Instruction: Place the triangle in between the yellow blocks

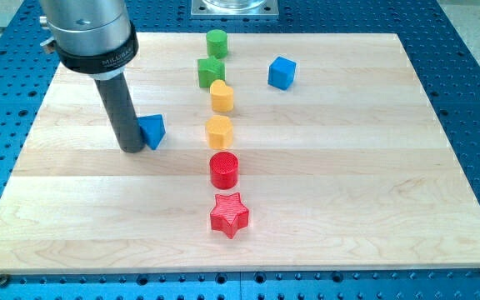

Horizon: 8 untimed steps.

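The blue triangle block [152, 130] lies on the wooden board at the view's left of centre. My tip [132, 149] rests on the board, touching the triangle's left side. Two yellow blocks stand to the triangle's right, one above the other: a yellow heart [222, 97] and a yellow hexagon-like block [219, 132]. A narrow gap separates them.
A green cylinder [217, 42] and a green star [211, 72] stand above the yellow blocks. A blue cube [282, 72] is at the upper right. A red cylinder [224, 169] and a red star [229, 214] lie below. The board edge [240, 270] runs along the bottom.
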Each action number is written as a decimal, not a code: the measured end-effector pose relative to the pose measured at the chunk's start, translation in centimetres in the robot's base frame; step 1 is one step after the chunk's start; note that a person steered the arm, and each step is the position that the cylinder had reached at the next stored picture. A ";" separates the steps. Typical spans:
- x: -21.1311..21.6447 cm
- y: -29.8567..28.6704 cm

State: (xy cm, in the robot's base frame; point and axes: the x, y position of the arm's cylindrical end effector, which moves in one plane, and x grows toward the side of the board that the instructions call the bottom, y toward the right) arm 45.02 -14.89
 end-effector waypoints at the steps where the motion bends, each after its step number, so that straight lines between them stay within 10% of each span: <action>1: -1.6 1.5; 8: -1.7 6.8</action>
State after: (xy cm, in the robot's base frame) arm 43.28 -8.06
